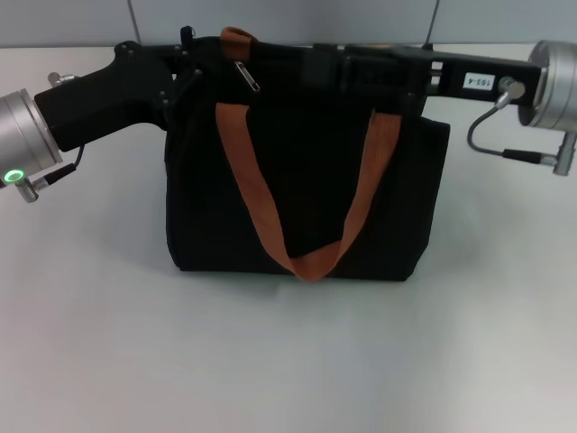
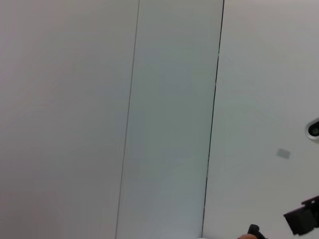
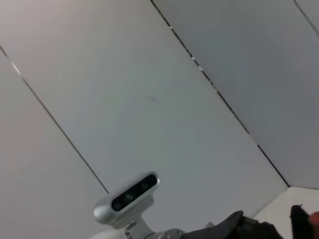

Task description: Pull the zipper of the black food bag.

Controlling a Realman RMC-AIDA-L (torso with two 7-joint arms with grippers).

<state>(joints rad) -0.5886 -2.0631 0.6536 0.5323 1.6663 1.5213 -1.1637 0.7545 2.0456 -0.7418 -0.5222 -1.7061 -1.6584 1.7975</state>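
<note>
The black food bag (image 1: 306,189) stands upright in the middle of the table in the head view. One orange-brown strap handle hangs down its front. The zipper (image 1: 248,75), a small silver tab, lies free on the bag's upper edge near the left end, next to an orange loop. My left gripper (image 1: 185,72) is at the bag's upper left corner, against the fabric. My right gripper (image 1: 315,61) reaches in from the right along the top edge and ends a little to the right of the zipper. Both wrist views face the wall and show a bit of the bag's orange at their edges.
The white table (image 1: 288,361) extends in front of the bag and to both sides. A grey panelled wall (image 1: 288,18) stands close behind it. The right wrist view shows a silver camera head (image 3: 127,196).
</note>
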